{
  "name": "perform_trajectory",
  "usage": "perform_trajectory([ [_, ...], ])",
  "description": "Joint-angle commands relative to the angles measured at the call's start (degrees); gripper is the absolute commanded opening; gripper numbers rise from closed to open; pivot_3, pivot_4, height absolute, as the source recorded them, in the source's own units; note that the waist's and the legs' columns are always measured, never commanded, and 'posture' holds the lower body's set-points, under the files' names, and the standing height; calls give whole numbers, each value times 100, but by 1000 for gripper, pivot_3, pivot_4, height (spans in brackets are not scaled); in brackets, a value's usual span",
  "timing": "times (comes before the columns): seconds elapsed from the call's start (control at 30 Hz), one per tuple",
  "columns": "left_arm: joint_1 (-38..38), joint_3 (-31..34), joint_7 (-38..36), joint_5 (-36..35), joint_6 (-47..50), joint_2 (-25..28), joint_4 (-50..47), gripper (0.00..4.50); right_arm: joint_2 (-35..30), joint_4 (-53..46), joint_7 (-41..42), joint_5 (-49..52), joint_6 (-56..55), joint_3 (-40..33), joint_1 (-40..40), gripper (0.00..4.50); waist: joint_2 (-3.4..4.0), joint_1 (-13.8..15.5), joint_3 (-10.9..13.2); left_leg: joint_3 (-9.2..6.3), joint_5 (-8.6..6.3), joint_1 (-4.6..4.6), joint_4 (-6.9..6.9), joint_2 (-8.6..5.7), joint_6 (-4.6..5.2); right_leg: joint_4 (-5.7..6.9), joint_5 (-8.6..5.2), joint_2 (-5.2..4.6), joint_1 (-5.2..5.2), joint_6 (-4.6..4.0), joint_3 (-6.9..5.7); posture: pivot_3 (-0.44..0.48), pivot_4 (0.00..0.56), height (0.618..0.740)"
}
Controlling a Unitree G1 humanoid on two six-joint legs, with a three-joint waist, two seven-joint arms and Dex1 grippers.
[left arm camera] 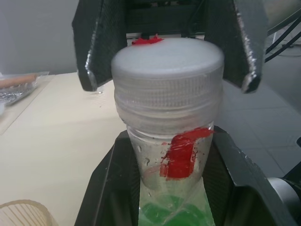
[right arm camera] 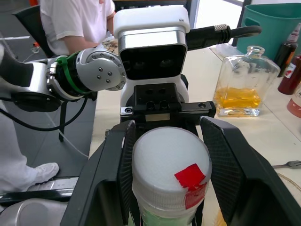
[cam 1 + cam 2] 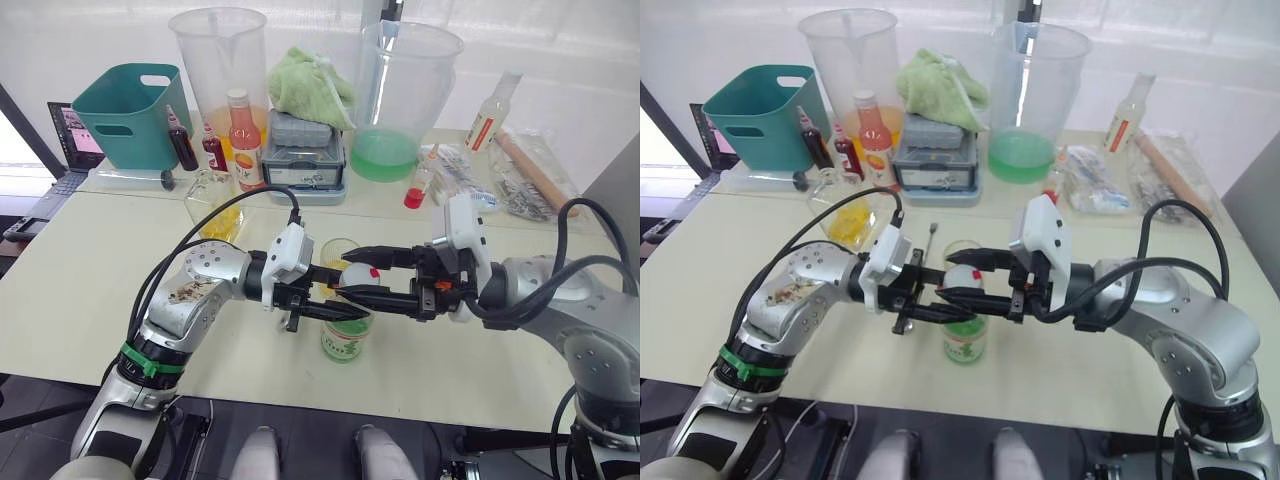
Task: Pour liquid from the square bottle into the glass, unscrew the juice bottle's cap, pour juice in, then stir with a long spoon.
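The juice bottle [image 3: 346,335] stands upright on the surface [image 3: 90,300], directly between the two claws, which reach toward each other from opposite sides. The left claw [image 3: 340,314] is clenched on the bottle's clear neck just under the cap [image 1: 168,66]; in the left wrist view its two black fingers [image 1: 110,188] press against the plastic on either side, above the green label. The right claw [image 3: 352,277] sits a little higher, level with the cap. Its fingers [image 2: 110,174] flank the white cap on both sides, and in the right wrist view they stand close against it, though I cannot tell whether they actually press it or leave a thin gap. The cap is on the bottle, with a red mark on its top and a red strip running down onto the neck.

The glass [image 3: 337,252] stands just behind the two claws, holding a little yellow liquid. The square bottle [image 3: 213,205] stands beyond the left claw and farther out to its left, upright, uncapped, with yellow liquid in its lower part. The long spoon [image 3: 931,240] lies flat on the surface just beyond the left claw, between the square bottle and the glass.

Well beyond both claws, at the far edge, stand two big clear jugs [image 3: 400,95], a teal basket [image 3: 128,115] and a pink-orange bottle [image 3: 244,140].
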Motion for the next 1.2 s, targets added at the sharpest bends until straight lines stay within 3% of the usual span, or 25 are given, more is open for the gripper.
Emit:
perform_trajectory([
  [0.03, 181, -65, 83, 188, 120, 144, -65, 1400, -243, 482, 1130, -308, -614, 200, -348, 1690, 0, -2, 0, -1, 0, 1, 0, 0, 0, 0, 0, 0, 0, 0, -1, 0, 150, 723],
  [0.33, 266, -25, 228, 132, 267, 272, -312, 1400, -105, 2913, 3862, -1411, -2168, 1211, -1864, 1690, 0, -22, 0, 1, 0, 0, -2, 1, 0, -6, 1, 0, 0, 1, -2, 0, 150, 723],
  [0.57, 280, -32, 289, 98, 296, 308, -372, 1400, -106, 3180, 4278, -1262, -1756, 1191, -2188, 1690, 0, -8, 0, -2, 0, -4, -2, 1, 0, -4, 1, 0, -3, 1, -4, 0, 150, 723],
  [0.6, 285, -29, 285, 93, 298, 317, -376, 1400, -115, 3151, 4262, -1243, -1705, 1163, -2179, 2705, 0, -8, 0, -2, 0, -3, -2, 1, 0, -2, 1, 0, -3, 0, -4, 0, 150, 723],
  [0.77, 250, -27, 225, 89, 254, 344, -290, 1400, -91, 2791, 3711, -1122, -1602, 646, -1944, 4349, 0, -11, 0, -2, 0, -2, -3, 1, 0, -1, 1, 0, -3, 0, -5, 0, 150, 723],
  [0.8, 243, -35, 220, 96, 247, 336, -279, 1400, -40, 2749, 3590, -1153, -1673, 537, -1896, 4448, 0, -26, 0, -2, 0, 0, -3, 1, 0, 1, 1, 0, -3, 0, -4, 0, 150, 723],
  [0.97, 236, -91, 98, 159, 138, 322, -125, 1400, -66, 1218, 1863, -471, -839, -510, -969, 4448, 0, -5, 0, -3, 0, -3, -5, 0, 0, 6, -1, 1, -6, -1, -4, 0, 150, 723],
  [1.2, 119, -196, 30, 209, 46, 210, 37, 1400, 245, -205, -192, 389, 81, -679, -83, 4448, -1, -19, -1, -2, 0, 15, -5, 1, 0, 8, -1, 1, 7, -2, -3, 0, 150, 723],
])
